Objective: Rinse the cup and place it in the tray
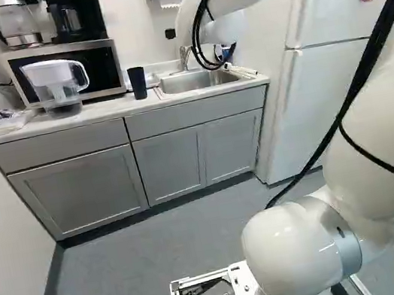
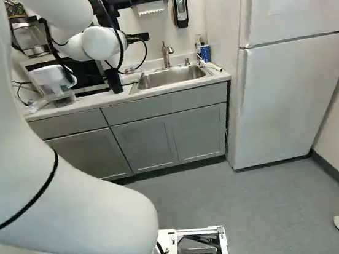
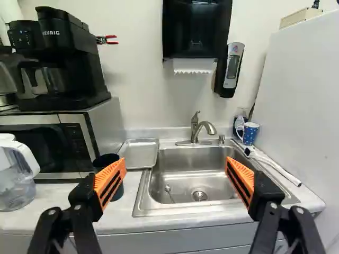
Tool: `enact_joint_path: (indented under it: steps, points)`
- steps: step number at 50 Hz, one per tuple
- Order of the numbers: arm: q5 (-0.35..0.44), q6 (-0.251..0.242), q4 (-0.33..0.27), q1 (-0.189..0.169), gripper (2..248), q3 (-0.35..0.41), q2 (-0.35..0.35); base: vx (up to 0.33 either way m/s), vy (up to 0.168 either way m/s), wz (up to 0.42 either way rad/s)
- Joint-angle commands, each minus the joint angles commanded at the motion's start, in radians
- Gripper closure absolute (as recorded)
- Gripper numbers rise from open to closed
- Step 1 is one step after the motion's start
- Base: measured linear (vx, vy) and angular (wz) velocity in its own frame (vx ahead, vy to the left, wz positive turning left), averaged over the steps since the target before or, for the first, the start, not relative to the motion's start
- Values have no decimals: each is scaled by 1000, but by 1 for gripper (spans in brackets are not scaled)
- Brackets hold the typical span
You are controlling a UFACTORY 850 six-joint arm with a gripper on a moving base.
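I had the claw (image 2: 110, 13) out in front of the sink (image 3: 212, 159), its two fingers standing wide apart with their orange pads facing one another, and through the gap I looked onto the basin and faucet (image 3: 194, 128). The dark cup (image 1: 137, 83) stood upright on the counter (image 1: 103, 115), between the clear pitcher (image 1: 58, 86) and the sink; in my wrist view one finger covered part of it, and it was outside the gap. The metal tray (image 3: 139, 154) lay flat just behind the cup, beside the sink's rim. A small metal utensil (image 3: 169, 192) rested in the basin near the drain (image 3: 199, 196). On the fridge side of the sink I could see a blue mug with white spots (image 3: 249, 133) at the back corner, and a white long-handled brush (image 3: 276, 169) lying along that edge. The coffee maker (image 3: 63, 61) sat on top of the microwave (image 1: 108, 67), with the pitcher in front. The paper towel dispenser (image 3: 196, 29) and the soap dispenser (image 3: 232, 66) hung side by side on the wall above, and the fridge (image 2: 295, 93) stood beside the counter.
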Motion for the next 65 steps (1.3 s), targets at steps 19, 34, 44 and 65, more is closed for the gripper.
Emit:
enact_joint_path:
  steps: [19, 34, 44, 65]
  points:
    - [0, 0, 0, 0, 3, 0, 0, 0, 0, 0]
    - [0, 0, 0, 0, 3, 0, 0, 0, 0, 0]
    - [0, 0, 0, 0, 3, 0, 0, 25, -13, 1]
    - [0, 0, 0, 0, 3, 0, 0, 25, 1, -1]
